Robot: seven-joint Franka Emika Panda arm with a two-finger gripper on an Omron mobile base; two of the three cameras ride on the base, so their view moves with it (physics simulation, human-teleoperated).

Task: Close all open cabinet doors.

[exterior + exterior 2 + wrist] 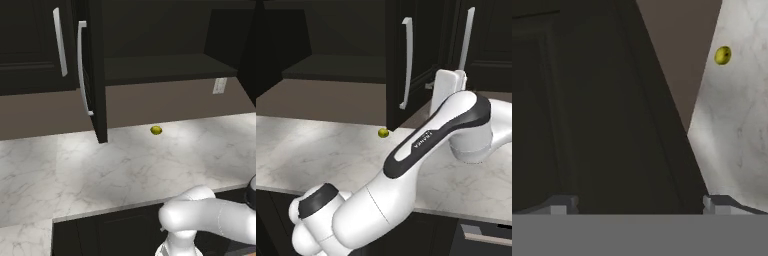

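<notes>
Gripper (640, 202) jaws spread wide before the open cabinet door (607, 115) — "FRANKA" lettering on the arm (423, 142)

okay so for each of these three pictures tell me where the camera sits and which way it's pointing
Left base view: behind the arm's left, facing forward and down at the marble counter and the open cabinet door; white elbow at lower right.
Right base view: behind the arm's right, same counter, door open; the arm crosses the frame.
Hand view: on the hand, close against the door's dark panel; open gripper at the bottom.
All three share the small yellow-green fruit.
</notes>
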